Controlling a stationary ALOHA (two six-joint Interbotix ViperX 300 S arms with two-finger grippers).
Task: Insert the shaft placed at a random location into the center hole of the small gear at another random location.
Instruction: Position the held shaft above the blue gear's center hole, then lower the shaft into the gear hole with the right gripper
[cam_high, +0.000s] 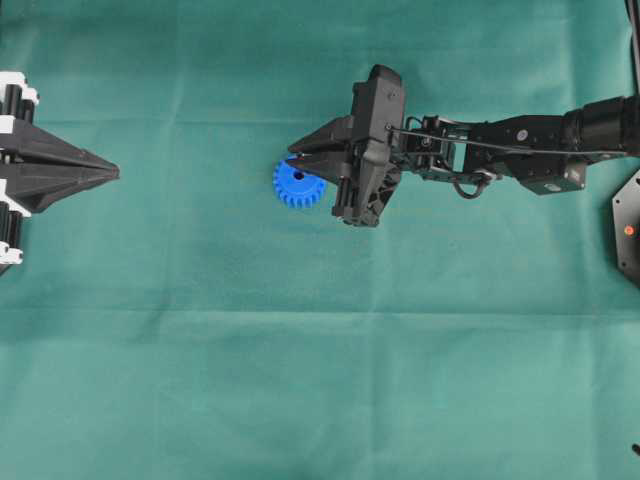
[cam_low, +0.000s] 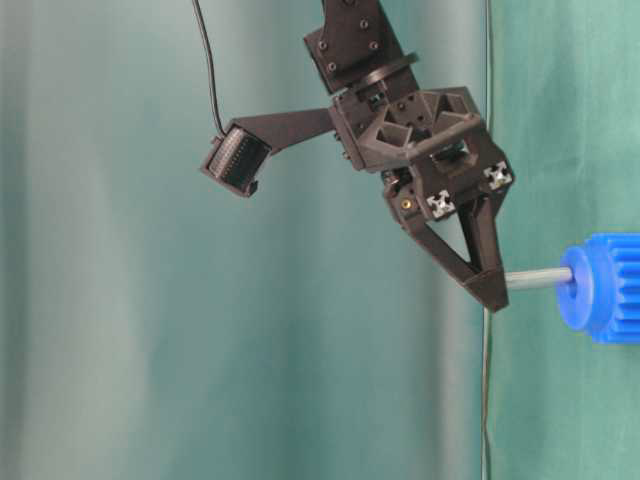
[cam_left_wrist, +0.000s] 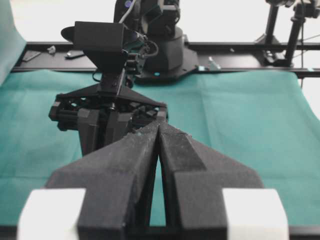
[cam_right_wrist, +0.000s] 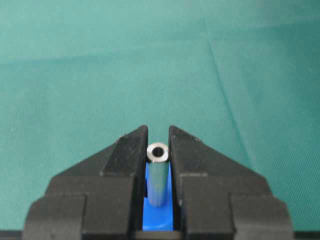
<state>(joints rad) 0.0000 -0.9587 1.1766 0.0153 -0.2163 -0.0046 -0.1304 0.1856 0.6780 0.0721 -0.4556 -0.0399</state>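
Nearest the left wrist camera we saw the left gripper (cam_left_wrist: 159, 131), its two black fingers (cam_left_wrist: 120, 165) pressed together at the tips with nothing between them. In the overhead view that gripper (cam_high: 112, 173) sat at the nine o'clock edge, pointing toward three o'clock, well apart from everything else on the green cloth-covered worktop (cam_high: 300, 380).

Close to the right wrist camera we saw the right gripper (cam_right_wrist: 158, 137) with its fingers (cam_right_wrist: 125, 152) clamped on the shaft (cam_right_wrist: 158, 175), a short silvery-grey tube with a hollow end facing the lens. Blue plastic of the small gear (cam_right_wrist: 157, 220) showed directly behind the shaft, in the slot between the fingers.

From overhead, the right arm (cam_high: 520, 140) reached in from three o'clock, and its gripper (cam_high: 292, 153) came to a point over the twelve-to-one o'clock side of the small gear (cam_high: 297, 186), which lay flat on the cloth slightly to the eleven o'clock side of the middle. The gear's center hole (cam_high: 298, 170) appeared as a dark spot just beneath the fingertips.

In the table-level view, which was turned on its side, the right gripper (cam_low: 487, 285) held one end of the shaft (cam_low: 538, 277), and the other end met the raised hub of the small gear (cam_low: 600, 288) at the three o'clock edge. We could not tell how far the shaft had entered the hole, since the hub hid its end.
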